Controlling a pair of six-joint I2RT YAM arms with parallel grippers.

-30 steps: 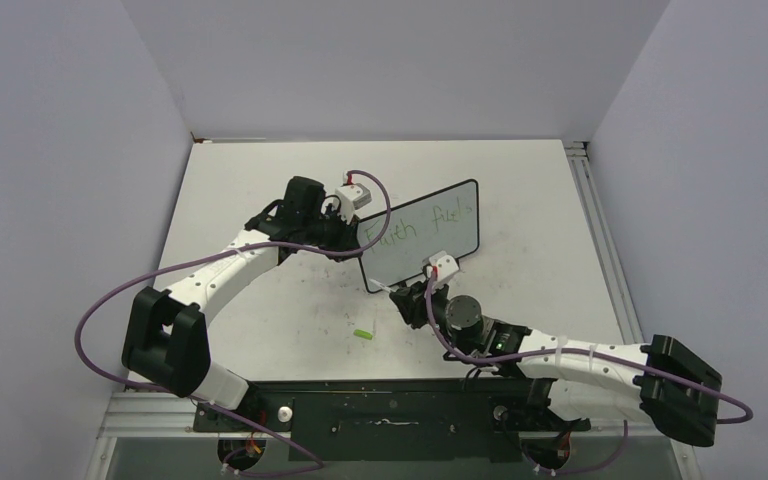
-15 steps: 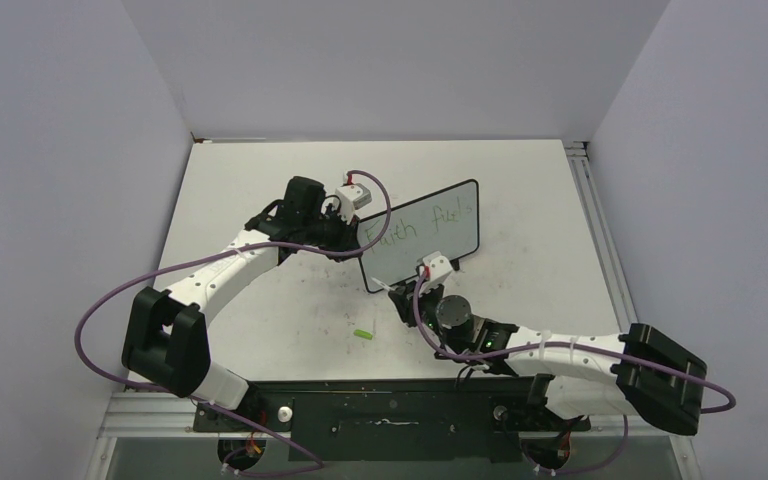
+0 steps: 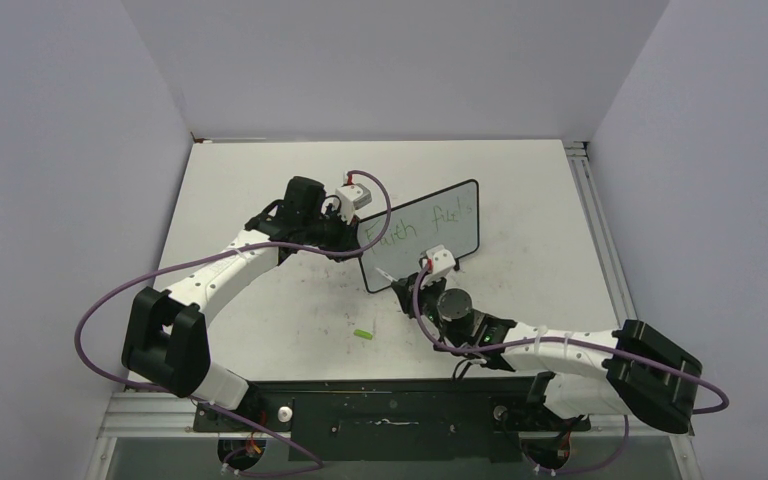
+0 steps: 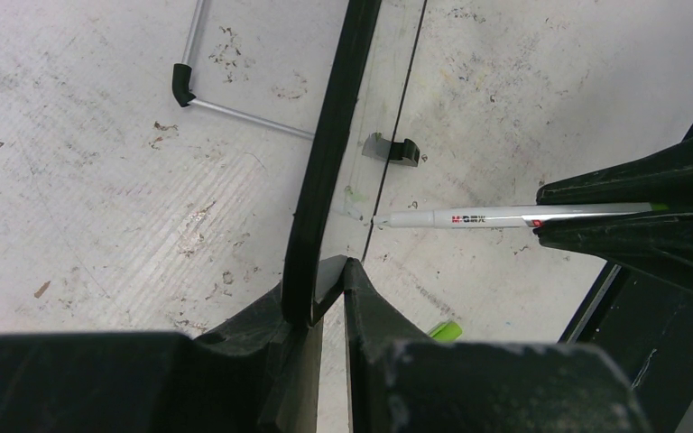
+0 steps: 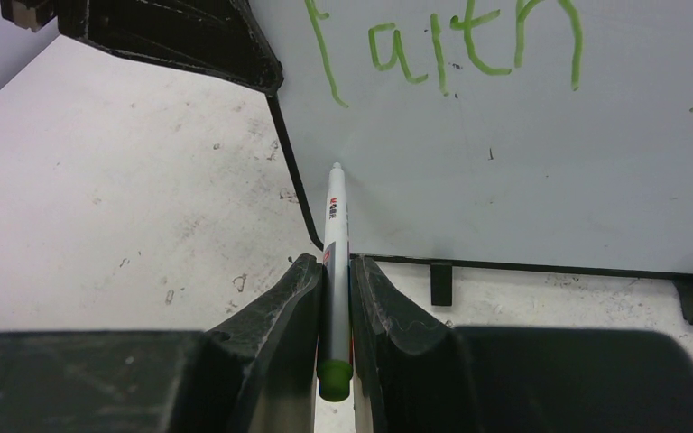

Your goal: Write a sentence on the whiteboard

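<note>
Green cap (image 3: 363, 333), perhaps, on scuffed tabletop (image 3: 260, 180)

Even, diffuse light fills all three views; the top view is bright, its walls (image 3: 60, 150) tinted pale lilac. Shadows on the table (image 3: 290, 310) are soft and faint. In both wrist views the near fingers (image 5: 280, 307) along the bottom edge are dark and slightly soft, while the whiteboard (image 5: 505, 180) and pen (image 5: 334, 225) are sharp.
</note>
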